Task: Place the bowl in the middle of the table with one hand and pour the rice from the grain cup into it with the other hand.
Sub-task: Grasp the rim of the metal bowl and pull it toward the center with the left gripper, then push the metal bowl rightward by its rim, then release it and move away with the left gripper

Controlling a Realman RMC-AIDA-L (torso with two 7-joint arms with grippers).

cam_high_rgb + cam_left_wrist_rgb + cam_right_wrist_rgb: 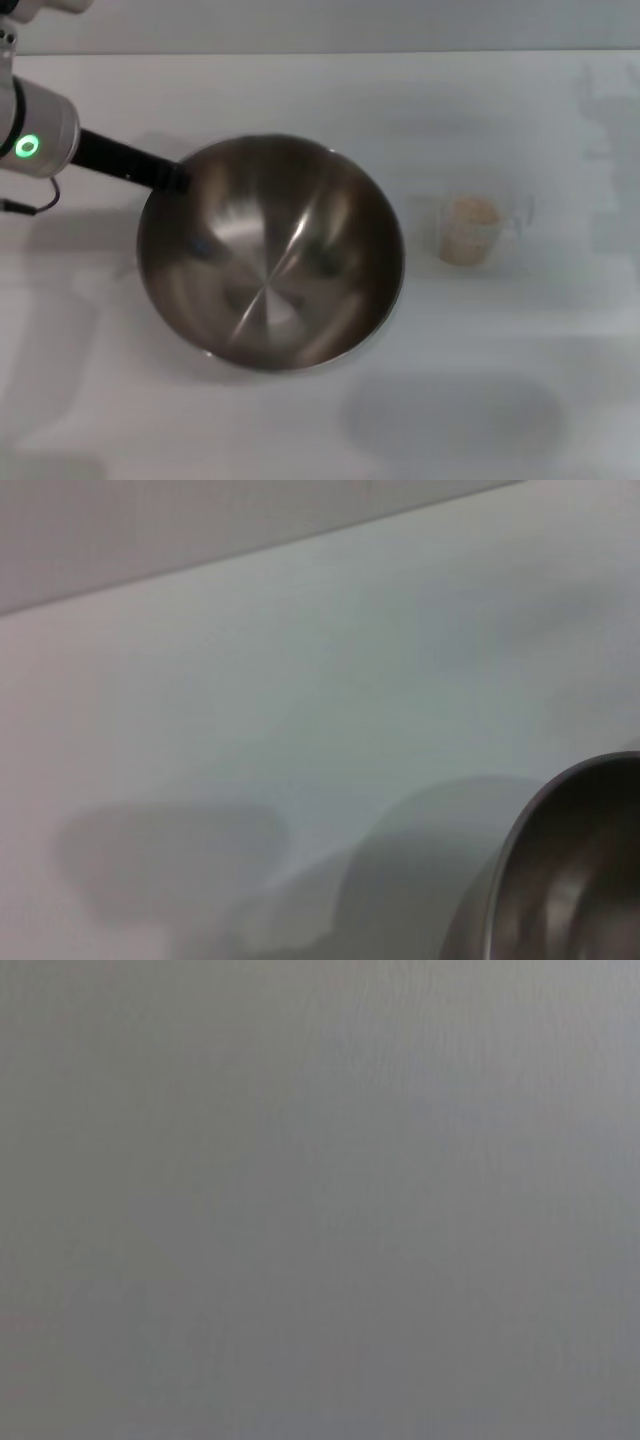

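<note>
The stainless-steel bowl (270,255) is in the head view, left of the table's middle, and looks raised off the white table (300,90), with a soft shadow to its lower right. My left gripper (172,177) reaches in from the left on a silver arm with a green ring and is shut on the bowl's far-left rim. The bowl is empty inside. Its rim also shows in the left wrist view (570,860). The clear grain cup (470,230) stands upright to the right of the bowl, holding pale rice (468,215). My right gripper is out of view.
The table's far edge (330,52) runs along the top of the head view. A shadow (450,415) lies at the front right. The right wrist view shows only a plain grey surface.
</note>
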